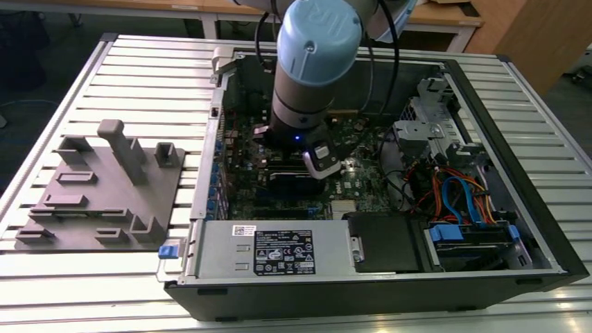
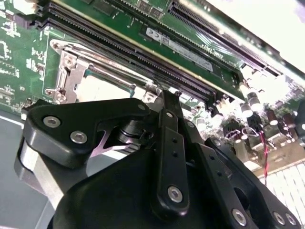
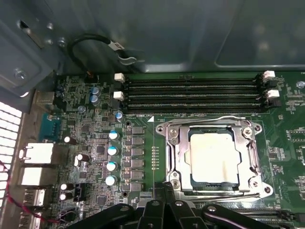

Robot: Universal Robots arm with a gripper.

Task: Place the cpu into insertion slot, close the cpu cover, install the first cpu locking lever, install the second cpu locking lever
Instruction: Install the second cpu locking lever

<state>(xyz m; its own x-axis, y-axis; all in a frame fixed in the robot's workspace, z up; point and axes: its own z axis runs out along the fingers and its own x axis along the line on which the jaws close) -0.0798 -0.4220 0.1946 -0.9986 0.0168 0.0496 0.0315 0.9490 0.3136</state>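
Arm [image 1: 310, 69]: a thick cylindrical link in grey metal is seen in the exterior view, capped by a rounded light-blue cover. A black cable [image 1: 393, 41] is routed alongside it. A small blue light is noted at the wrist's lower end, beside a white-and-black module. Gripper [image 2: 164, 102]: matte black linkage bars are seen in both wrist views, joined by round silver screws; 2 sit on one rounded plate.

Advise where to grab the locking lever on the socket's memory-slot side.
Probably from straight above, pinching across the wire near its bent end: the locking lever is thin and lies low along the cpu cover, leaving little side access.
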